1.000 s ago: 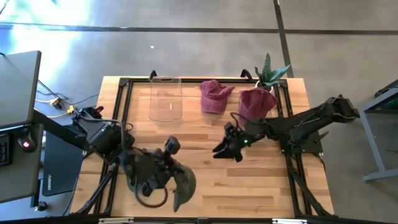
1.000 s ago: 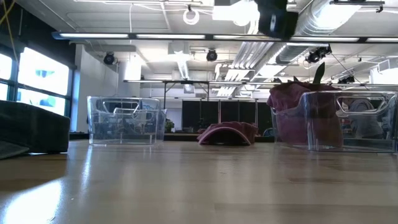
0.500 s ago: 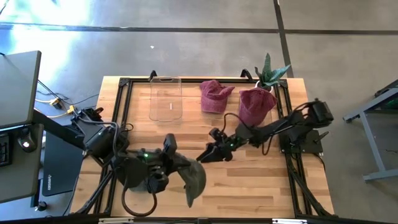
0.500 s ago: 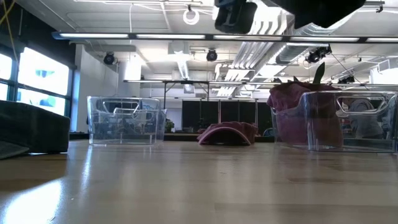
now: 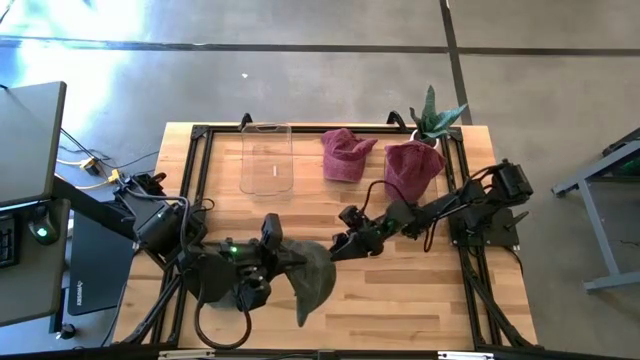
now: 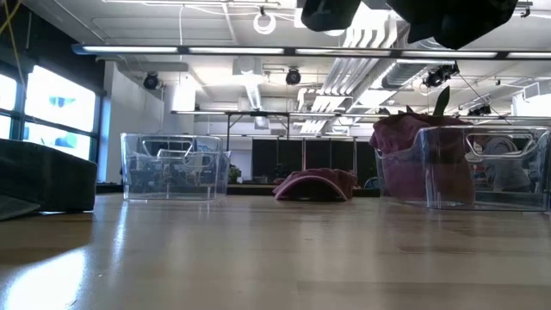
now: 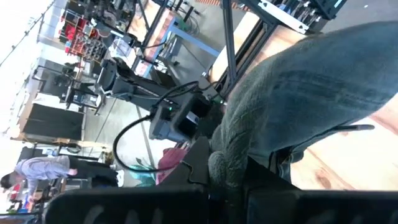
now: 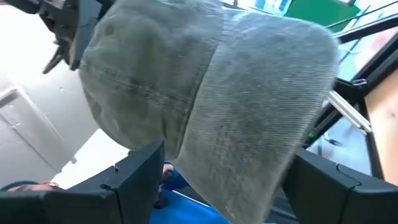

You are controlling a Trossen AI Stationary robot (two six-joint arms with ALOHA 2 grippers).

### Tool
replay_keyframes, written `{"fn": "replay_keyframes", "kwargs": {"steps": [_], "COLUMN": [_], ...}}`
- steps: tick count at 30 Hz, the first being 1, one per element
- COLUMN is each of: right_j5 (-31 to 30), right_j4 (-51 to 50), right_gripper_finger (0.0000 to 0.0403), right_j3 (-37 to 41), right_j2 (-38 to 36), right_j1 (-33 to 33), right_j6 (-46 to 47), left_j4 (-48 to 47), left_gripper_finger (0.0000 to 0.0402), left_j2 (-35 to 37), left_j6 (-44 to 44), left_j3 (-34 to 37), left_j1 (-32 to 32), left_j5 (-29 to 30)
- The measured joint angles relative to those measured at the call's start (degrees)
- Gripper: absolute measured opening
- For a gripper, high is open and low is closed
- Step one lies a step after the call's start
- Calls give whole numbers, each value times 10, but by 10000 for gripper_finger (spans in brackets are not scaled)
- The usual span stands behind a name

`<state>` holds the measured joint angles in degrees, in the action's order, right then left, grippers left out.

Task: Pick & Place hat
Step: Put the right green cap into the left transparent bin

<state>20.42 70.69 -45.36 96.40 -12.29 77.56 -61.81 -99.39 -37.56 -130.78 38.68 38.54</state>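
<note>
Grey-green ribbed fabric hat (image 5: 312, 283), lower centre of the high view, is pinched by the closed left gripper (image 5: 272, 262); the right gripper (image 5: 338, 245), spread wide and empty, must be closed on its edge: a handover is judged underway.

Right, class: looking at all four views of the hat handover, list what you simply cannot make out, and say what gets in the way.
- Right gripper contact with the grey hat: high view too small; in the right wrist view its fingers flank the hat, touching unclear.
- Left gripper fingertips: hat fabric covers them in the left wrist view.
- Grey hat in the low view: the top edge cuts it off.
- Maroon hat in the right bin: the bin wall blurs its shape.
</note>
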Motion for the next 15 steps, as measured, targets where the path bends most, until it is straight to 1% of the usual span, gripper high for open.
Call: {"fn": "replay_keyframes", "kwargs": {"steps": [2,4,7,9,11,13,14,15], "right_j5": [-6,-17,-48,-67,-85,-98,-104,-111], "right_j4": [3,3,3,3,0,2,3,3], "right_gripper_finger": [285,268,221,174,118,54,29,17], "right_j3": [0,0,0,0,0,0,0,-1], "right_j2": [0,0,0,0,0,0,-1,-1], "right_j1": [-6,-14,-24,-28,-31,-32,-32,-33], "right_j6": [-6,-26,-56,-71,-85,-98,-108,-118], "left_j4": [0,0,0,0,0,-5,-8,-12], "left_gripper_finger": [9,9,9,9,10,10,11,14], "left_j2": [0,0,0,0,0,0,-1,-1], "left_j6": [-5,-12,-13,-12,-8,24,50,84], "left_j3": [0,0,0,0,0,1,1,1], "left_j1": [0,0,0,0,0,0,0,0], "left_j5": [15,30,48,55,56,56,56,55]}}
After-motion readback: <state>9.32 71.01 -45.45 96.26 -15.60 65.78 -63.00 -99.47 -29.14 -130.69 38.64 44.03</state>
